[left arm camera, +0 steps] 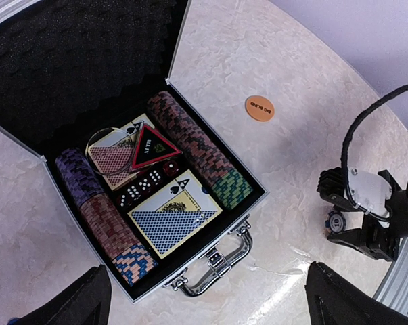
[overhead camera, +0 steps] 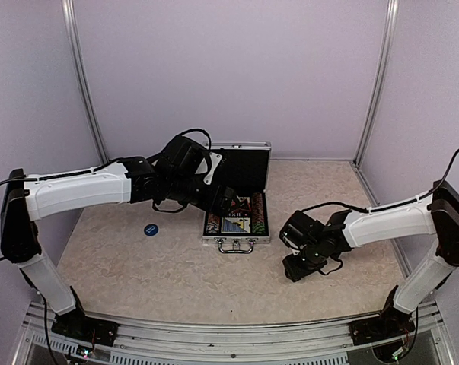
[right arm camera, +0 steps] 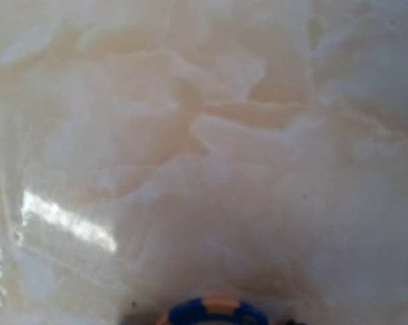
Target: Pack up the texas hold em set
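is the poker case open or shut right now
Open: the case has its lid tilted back, black foam showing, and card decks, chips and dice lie exposed inside.

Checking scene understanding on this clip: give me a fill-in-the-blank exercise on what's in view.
The case has its lid ____. The dice lie between the two card ____. The orange disc lies ____ the case. The chips fill ____ rows inside.
Missing words: open; decks; outside; two.
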Controlling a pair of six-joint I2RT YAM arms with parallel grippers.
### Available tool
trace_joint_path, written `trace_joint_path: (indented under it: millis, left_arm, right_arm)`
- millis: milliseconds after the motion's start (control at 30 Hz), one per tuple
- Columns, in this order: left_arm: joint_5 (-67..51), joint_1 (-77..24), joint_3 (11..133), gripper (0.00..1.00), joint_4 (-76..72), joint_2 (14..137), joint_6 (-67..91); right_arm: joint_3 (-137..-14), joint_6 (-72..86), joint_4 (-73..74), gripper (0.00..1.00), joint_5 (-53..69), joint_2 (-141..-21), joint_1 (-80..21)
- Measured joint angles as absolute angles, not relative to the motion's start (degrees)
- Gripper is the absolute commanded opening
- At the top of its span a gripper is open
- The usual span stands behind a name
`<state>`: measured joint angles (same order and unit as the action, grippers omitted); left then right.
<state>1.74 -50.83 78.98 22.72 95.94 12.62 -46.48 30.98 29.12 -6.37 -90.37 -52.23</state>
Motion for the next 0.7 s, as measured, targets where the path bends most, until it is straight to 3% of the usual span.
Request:
trace_joint_path:
  millis: [700]
  left_arm:
    - [1.8,-50.9,78.0,0.99,22.3,94.5,12.9]
  right_arm:
    - [-47.5,31.6,30.3,0.40,-8.5,-91.3,-53.7]
